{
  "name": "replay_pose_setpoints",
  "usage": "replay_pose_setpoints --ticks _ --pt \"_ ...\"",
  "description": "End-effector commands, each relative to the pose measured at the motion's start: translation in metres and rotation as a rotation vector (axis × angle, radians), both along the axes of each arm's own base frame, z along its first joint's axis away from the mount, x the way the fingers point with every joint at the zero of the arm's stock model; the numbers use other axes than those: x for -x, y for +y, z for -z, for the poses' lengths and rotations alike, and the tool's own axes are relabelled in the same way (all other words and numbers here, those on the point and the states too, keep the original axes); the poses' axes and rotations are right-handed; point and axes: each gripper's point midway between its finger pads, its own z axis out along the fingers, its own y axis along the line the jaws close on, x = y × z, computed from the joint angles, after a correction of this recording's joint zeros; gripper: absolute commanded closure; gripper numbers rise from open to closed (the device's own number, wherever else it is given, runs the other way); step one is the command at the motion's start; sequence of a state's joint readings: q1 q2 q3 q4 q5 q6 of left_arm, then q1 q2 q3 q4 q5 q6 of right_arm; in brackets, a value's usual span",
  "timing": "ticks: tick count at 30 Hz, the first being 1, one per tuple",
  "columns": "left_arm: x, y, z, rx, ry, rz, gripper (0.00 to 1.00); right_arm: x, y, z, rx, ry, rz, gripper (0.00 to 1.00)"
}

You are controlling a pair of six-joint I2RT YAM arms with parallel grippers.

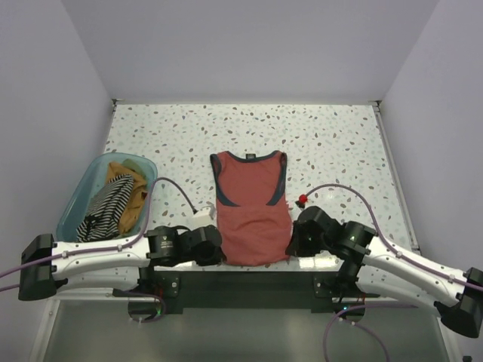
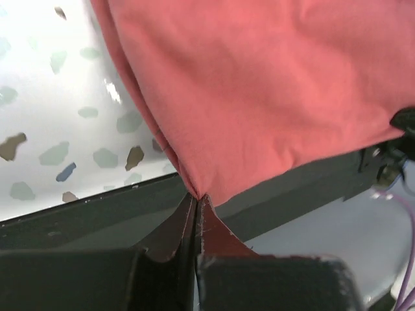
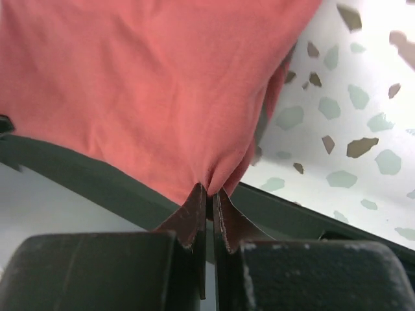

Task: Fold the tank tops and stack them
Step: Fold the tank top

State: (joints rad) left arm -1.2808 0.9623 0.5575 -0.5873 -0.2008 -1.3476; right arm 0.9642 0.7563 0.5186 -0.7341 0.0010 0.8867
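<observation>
Left hand [image 1: 216, 255] closed on the near-left corner of the hem of the rust-red tank top [image 1: 253, 215]. In the left wrist view the fingertips [image 2: 196, 199] are pressed together with a fold of red cloth [image 2: 272, 97] pinched between them. Right hand [image 1: 291, 247] likewise closed, on the near-right hem corner. In the right wrist view the finger pads [image 3: 209, 192] meet with only a sliver between them, and the cloth [image 3: 142, 84] gathers into creases at that point.

Table [image 1: 332, 143]: white with speckles, and most of its surface is bare. Its dark near edge shows under the hem in both wrist views.

Rust-red tank top: lies with its far part flat near the middle of the table and its hem end lifted, between the two hands and just ahead of them. Long axis runs near to far. Neckline and straps point to the far side, away from the arm bases. Hem is held up over the near edge. Dark navy trim visible at the neck and armholes.

Teal bin [image 1: 75, 197]: on the table at the left, well apart from the red top and beside the left arm. Inside it lie a black-and-white striped tank top [image 1: 112, 207], crumpled, and mustard-orange cloth [image 1: 121, 175] bunched behind and beside it.
</observation>
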Motion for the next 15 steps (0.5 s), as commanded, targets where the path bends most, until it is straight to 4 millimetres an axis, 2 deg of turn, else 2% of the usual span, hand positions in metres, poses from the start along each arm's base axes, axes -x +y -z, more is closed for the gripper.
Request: replay_pose_setpoints --ticks 1,2,3,5,6,7,8,9,10,11,14,15 --pt "-0.029 0.009 -0.03 -0.026 -0.118 -0.13 1.0 -0.025 0.004 -0.039 -0.003 -0.094 0.084 1.0" --pt "-0.036 0.005 -0.045 -0.011 -0.141 -0.141 1.0 -0.03 0.006 -0.043 0.003 -0.108 0.09 1.0" --pt "-0.048 0.007 -0.048 -0.033 -0.167 -0.154 1.0 -0.038 0.013 -0.056 -0.012 -0.13 0.091 1.0" --pt "-0.066 0.004 -0.065 -0.006 -0.206 -0.174 1.0 -0.051 0.02 -0.059 0.013 -0.147 0.082 1.0" --pt "-0.084 0.01 -0.07 -0.012 -0.238 -0.187 1.0 -0.06 0.025 -0.07 0.0 -0.175 0.075 1.0" --pt "-0.093 0.009 -0.077 0.003 -0.255 -0.191 1.0 -0.073 0.025 -0.075 -0.01 -0.189 0.103 1.0" --pt "-0.106 0.004 -0.093 0.046 -0.295 -0.203 1.0 -0.079 0.028 -0.073 -0.012 -0.166 0.097 1.0" --pt "-0.122 0.01 -0.098 0.026 -0.328 -0.216 1.0 -0.088 0.03 -0.079 -0.035 -0.171 0.104 1.0" --pt "-0.132 0.009 -0.104 0.029 -0.341 -0.222 1.0 -0.108 0.024 -0.082 -0.044 -0.193 0.139 1.0" --pt "-0.149 0.012 -0.112 0.026 -0.358 -0.255 1.0 -0.115 0.023 -0.078 -0.037 -0.173 0.139 1.0" --pt "-0.176 0.007 -0.132 0.063 -0.416 -0.244 1.0 -0.151 0.019 -0.094 -0.056 -0.214 0.165 1.0" --pt "-0.191 0.013 -0.13 0.047 -0.425 -0.262 1.0 -0.163 0.024 -0.096 -0.064 -0.201 0.16 1.0"
